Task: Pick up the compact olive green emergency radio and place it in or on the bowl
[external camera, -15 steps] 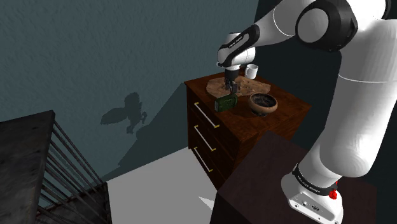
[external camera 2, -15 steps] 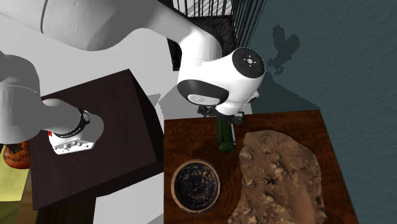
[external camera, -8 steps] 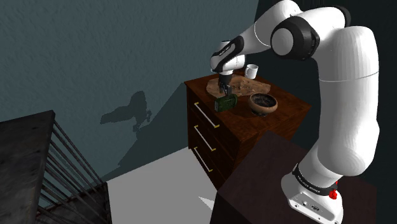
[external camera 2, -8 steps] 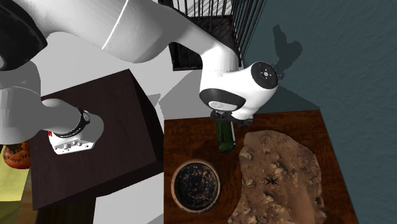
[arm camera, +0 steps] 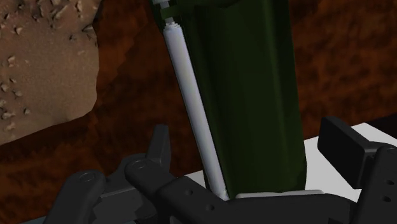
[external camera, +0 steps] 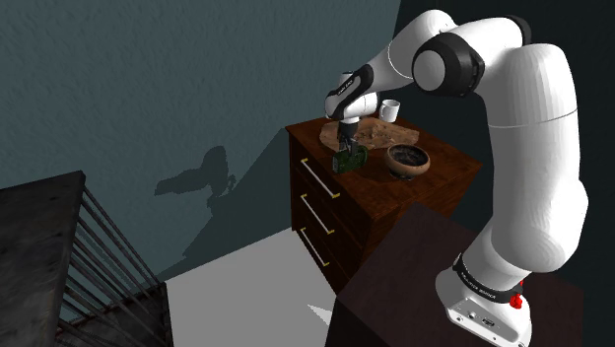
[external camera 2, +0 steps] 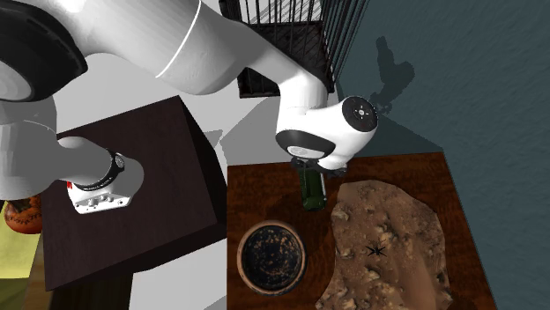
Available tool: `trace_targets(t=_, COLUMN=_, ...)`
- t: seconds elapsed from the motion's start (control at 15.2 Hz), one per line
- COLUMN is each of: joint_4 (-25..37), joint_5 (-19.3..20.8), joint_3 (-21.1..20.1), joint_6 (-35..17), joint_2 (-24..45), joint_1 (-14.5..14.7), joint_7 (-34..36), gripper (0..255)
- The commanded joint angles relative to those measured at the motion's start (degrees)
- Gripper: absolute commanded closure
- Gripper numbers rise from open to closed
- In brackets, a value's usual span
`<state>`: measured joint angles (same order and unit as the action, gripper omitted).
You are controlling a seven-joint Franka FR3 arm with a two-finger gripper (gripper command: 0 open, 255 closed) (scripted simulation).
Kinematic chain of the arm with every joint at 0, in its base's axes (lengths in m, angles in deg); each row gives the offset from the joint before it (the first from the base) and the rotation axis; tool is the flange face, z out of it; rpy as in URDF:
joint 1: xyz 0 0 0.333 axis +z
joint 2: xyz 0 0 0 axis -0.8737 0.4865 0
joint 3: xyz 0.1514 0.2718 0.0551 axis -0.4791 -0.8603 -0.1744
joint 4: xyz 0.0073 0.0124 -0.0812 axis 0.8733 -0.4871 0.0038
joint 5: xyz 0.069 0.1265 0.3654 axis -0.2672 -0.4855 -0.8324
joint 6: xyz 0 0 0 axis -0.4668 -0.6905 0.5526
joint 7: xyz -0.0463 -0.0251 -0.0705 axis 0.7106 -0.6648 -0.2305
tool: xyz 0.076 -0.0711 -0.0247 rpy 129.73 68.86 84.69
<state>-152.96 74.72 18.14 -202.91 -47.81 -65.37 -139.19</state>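
Looking down in the shoulder view on a white arm (external camera: 532,148) bending from the dark stand (external camera: 394,286) up and toward that view's left over a dark wooden dresser (external camera: 379,202), and taking in there its three drawers (external camera: 325,212) with pale handles (external camera: 317,177), plus black railing bars (external camera: 99,256) at lower left. Getting the dresser's top from above in the second exterior view, with the arm's white wrist (external camera 2: 322,136) hanging over the top's edge. Finding on that top a rough brown slab (external camera 2: 388,238), and in the shoulder view a white cup (external camera: 390,109) standing at the slab's far end. Seeing a dark brown bowl (external camera: 407,160) near the slab, opening its blackish inside to the second exterior view. Spotting the dark green radio (external camera: 349,159) sitting at the dresser's edge, just beside the slab and apart from the bowl. Catching in the wrist view the tool (arm camera: 249,137) spread wide, straddling the radio with its black fingers (arm camera: 159,143) standing clear of both sides, and a pale grey antenna (arm camera: 194,108) lying along the radio's side.
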Motion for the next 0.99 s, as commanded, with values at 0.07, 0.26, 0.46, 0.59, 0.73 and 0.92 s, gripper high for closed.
trace_targets(t=0.07, joint_4=0.01, joint_5=-0.02, joint_3=-0.01, joint_6=-0.05, joint_2=0.04, joint_1=-0.02, joint_7=-0.02, gripper=0)
trace_targets(t=0.26, joint_4=0.01, joint_5=-0.02, joint_3=-0.01, joint_6=-0.04, joint_2=0.03, joint_1=-0.02, joint_7=-0.02, gripper=0)
trace_targets(t=0.46, joint_4=0.02, joint_5=-0.02, joint_3=-0.01, joint_6=-0.03, joint_2=0.04, joint_1=-0.02, joint_7=-0.02, gripper=255)
trace_targets(t=0.59, joint_4=0.02, joint_5=-0.02, joint_3=-0.01, joint_6=-0.04, joint_2=0.05, joint_1=-0.02, joint_7=-0.02, gripper=255)
trace_targets(t=0.73, joint_4=0.06, joint_5=-0.03, joint_3=-0.02, joint_6=-0.05, joint_2=0.09, joint_1=-0.04, joint_7=-0.03, gripper=255)
trace_targets(t=0.92, joint_4=0.01, joint_5=-0.02, joint_3=-0.01, joint_6=-0.05, joint_2=0.04, joint_1=-0.02, joint_7=-0.02, gripper=255)
